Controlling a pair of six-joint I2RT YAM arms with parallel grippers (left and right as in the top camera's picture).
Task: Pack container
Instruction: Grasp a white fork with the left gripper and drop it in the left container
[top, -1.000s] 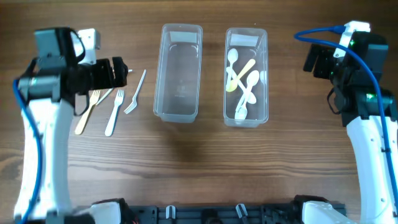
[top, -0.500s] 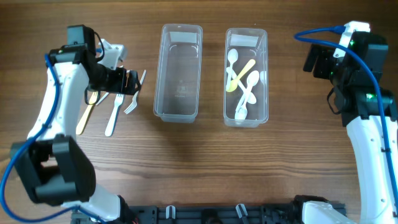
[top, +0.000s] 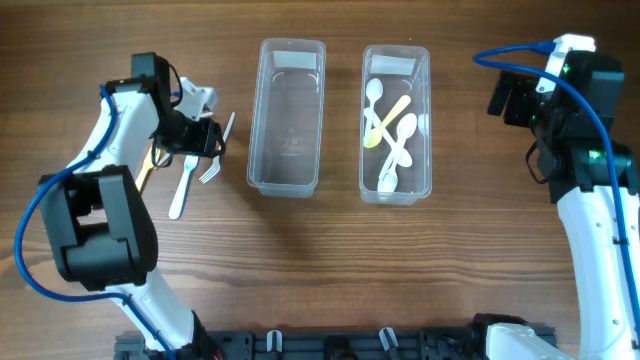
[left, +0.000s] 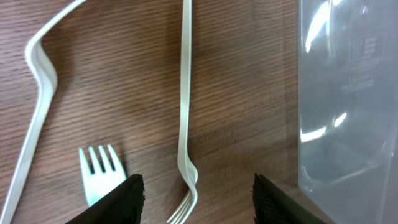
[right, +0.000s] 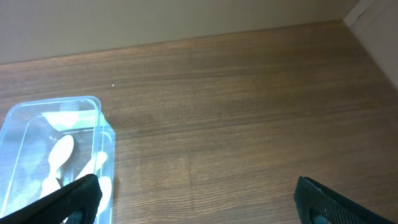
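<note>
Two clear plastic containers stand side by side. The left container (top: 288, 120) holds nothing; the right container (top: 396, 125) holds several white spoons and a yellow one (top: 386, 122). Left of them lie plastic forks: a thin white fork (top: 216, 152) (left: 185, 124), a white fork (top: 184, 180) (left: 99, 171) and a yellow fork (top: 138, 180). My left gripper (top: 208, 140) (left: 196, 199) is open, low over the thin white fork, its fingers on either side of the tines. My right gripper (top: 510, 100) (right: 193, 199) is open and empty, raised at the far right.
The left container's wall (left: 348, 106) is close to the right of my left gripper. Another white utensil handle (left: 37, 74) lies bent at the left of the left wrist view. The right container's corner (right: 56, 149) shows at the left of the right wrist view.
My left arm has swung inward and lowered toward the forks, ending over the thin white fork. The right arm has not moved.
</note>
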